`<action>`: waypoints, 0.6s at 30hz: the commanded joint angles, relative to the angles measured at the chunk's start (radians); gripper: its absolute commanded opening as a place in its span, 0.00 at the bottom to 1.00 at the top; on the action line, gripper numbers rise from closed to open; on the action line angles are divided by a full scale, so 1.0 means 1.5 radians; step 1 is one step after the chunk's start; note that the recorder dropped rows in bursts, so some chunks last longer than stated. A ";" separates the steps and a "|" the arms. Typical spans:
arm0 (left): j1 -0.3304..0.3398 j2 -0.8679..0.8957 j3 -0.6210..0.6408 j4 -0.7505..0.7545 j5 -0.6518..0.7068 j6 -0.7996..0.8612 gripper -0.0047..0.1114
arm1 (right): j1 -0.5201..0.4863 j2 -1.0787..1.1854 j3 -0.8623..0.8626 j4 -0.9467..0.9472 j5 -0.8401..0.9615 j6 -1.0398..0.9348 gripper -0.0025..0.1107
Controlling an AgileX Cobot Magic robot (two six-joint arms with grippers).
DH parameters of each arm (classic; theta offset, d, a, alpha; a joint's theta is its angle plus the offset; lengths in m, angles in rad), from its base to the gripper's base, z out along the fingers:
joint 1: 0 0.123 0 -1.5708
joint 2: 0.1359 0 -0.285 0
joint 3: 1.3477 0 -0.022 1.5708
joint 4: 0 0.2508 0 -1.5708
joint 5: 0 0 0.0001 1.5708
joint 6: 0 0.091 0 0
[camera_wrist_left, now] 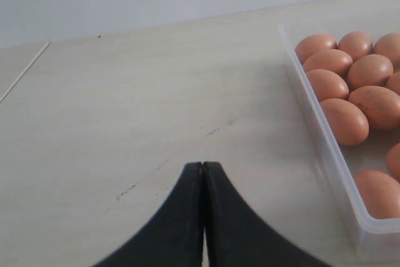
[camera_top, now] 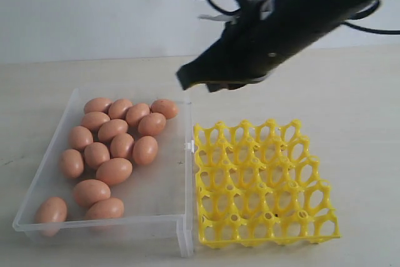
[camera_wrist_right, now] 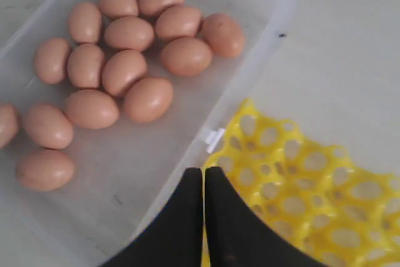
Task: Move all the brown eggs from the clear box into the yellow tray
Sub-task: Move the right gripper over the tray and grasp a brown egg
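Brown eggs (camera_top: 112,129) bunched clear box (camera_top: 164,189) left; yellow tray (camera_top: 269,237) apparently abuts wall

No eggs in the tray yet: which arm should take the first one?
Right arm: its shut jaws hang over where the clear box meets the yellow tray, brown eggs just beside. The left arm has its jaws, also shut, over the table outside the box.

Brown eggs (camera_top: 114,171) in clear box (camera_top: 164,182), yellow tray (camera_top: 261,182) just beside.
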 commanded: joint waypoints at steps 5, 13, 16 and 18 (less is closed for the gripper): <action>-0.005 -0.004 -0.003 -0.002 -0.006 -0.004 0.04 | 0.056 0.223 -0.236 0.082 0.167 0.068 0.42; -0.005 -0.004 -0.003 -0.002 -0.006 -0.004 0.04 | 0.069 0.371 -0.387 0.069 0.209 0.133 0.54; -0.005 -0.004 -0.003 -0.002 -0.006 -0.004 0.04 | 0.072 0.413 -0.427 0.054 0.244 0.144 0.54; -0.005 -0.004 -0.003 -0.002 -0.006 -0.004 0.04 | 0.072 0.437 -0.447 0.032 0.257 0.168 0.54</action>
